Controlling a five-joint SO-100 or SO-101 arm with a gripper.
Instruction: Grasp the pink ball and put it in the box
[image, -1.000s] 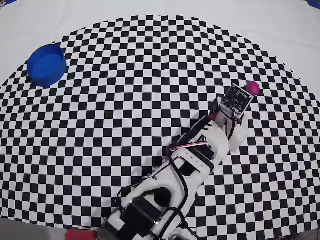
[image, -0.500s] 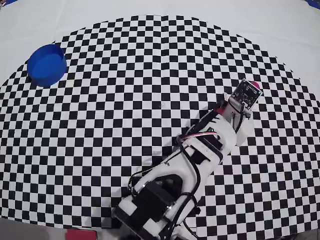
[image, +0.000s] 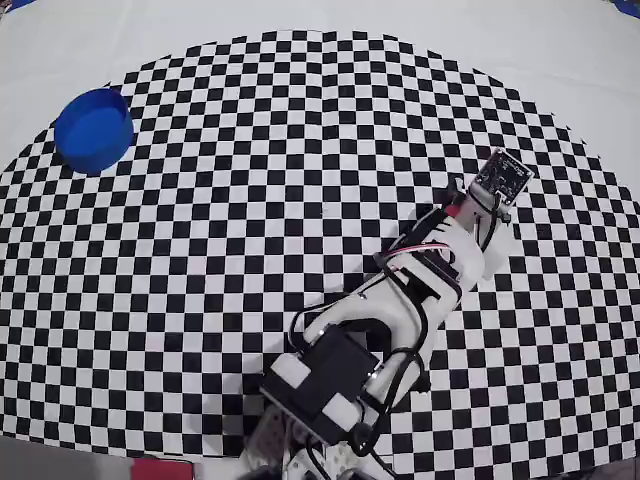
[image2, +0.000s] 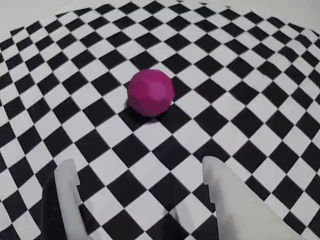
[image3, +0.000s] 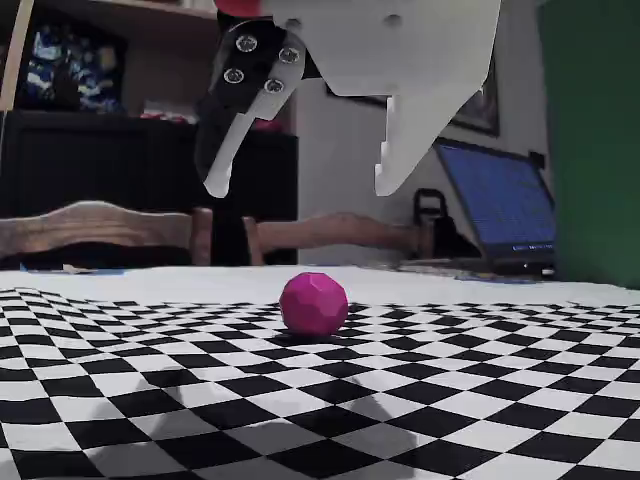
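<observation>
Fixed view — laptop (image3: 497, 207) behind pink ball (image3: 314, 303)

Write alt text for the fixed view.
An open white gripper hangs above a pink ball, which rests on a black-and-white checkered cloth. Behind are dark furniture, wooden chair backs and a lit laptop.

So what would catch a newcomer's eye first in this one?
The pink ball stands out most, alone on the black-and-white checkered cloth, with the open pincer hanging above it in the fixed view, clear of it. Next comes the bright blue box, far off at the upper left edge of the cloth in the overhead view, where the arm itself hides the ball.
</observation>
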